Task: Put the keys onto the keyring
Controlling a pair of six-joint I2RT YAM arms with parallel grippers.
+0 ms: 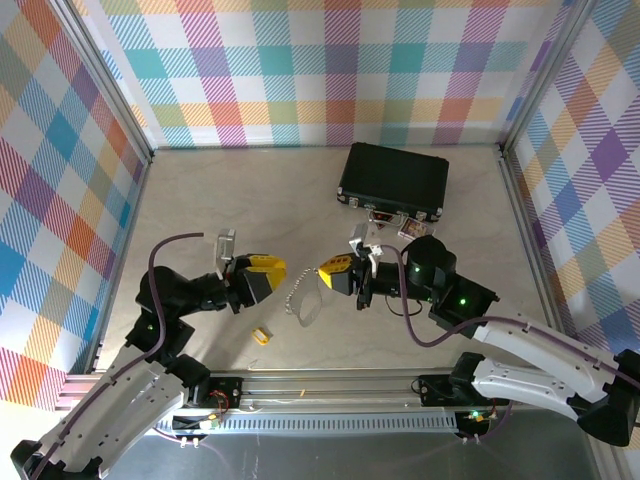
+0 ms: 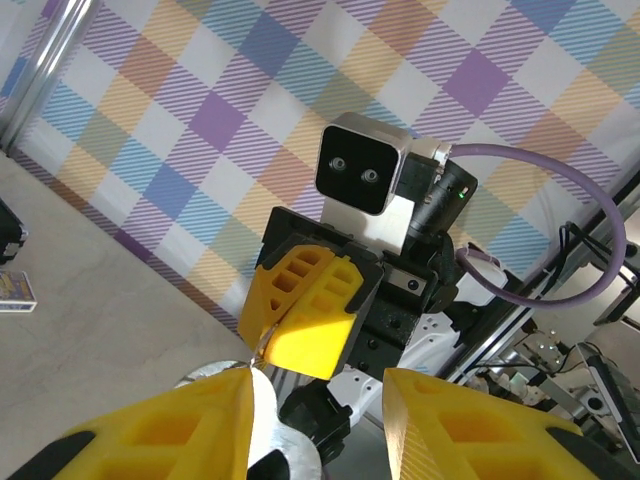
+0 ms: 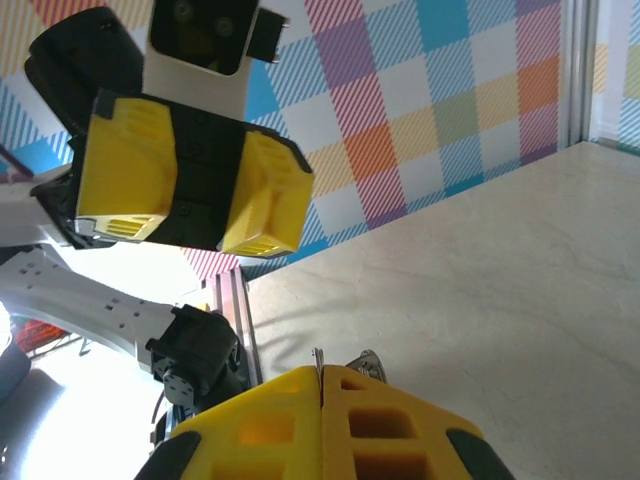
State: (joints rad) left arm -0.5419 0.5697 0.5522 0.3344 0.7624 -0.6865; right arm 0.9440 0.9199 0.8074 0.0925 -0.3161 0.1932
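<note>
yellow fingers (image 2: pixel 150 440) of the left end effector (image 2: pixel 318 388) sit closest to the lens, partly apart, with the gap between them open and nothing seen clamped across it. a pale silvery shape (image 2: pixel 265 435) lies against one inner face, too blurred to name. facing it, just beyond, the right end effector (image 3: pixel 322 372) is pressed fully closed on a thin sliver of metal, which i judge to be the keyring (image 1: pixel 306 302). from above, that grey loop hangs between the two tips, above the surface (image 1: pixel 200 200). a tiny yellow piece (image 1: pixel 261 335) lies on the surface nearer the left arm, apart from the ring. a black case (image 1: pixel 392 178) sits at the back, just right of centre.

the threading looks unfinished. the main risk is the hold on the ring: so thin a pinch could let the loop twist or slip out if the left tip pushes against it. the two tips are also very near each other, so a slightly misjudged approach could knock them together and drop whatever is being fed on.
</note>
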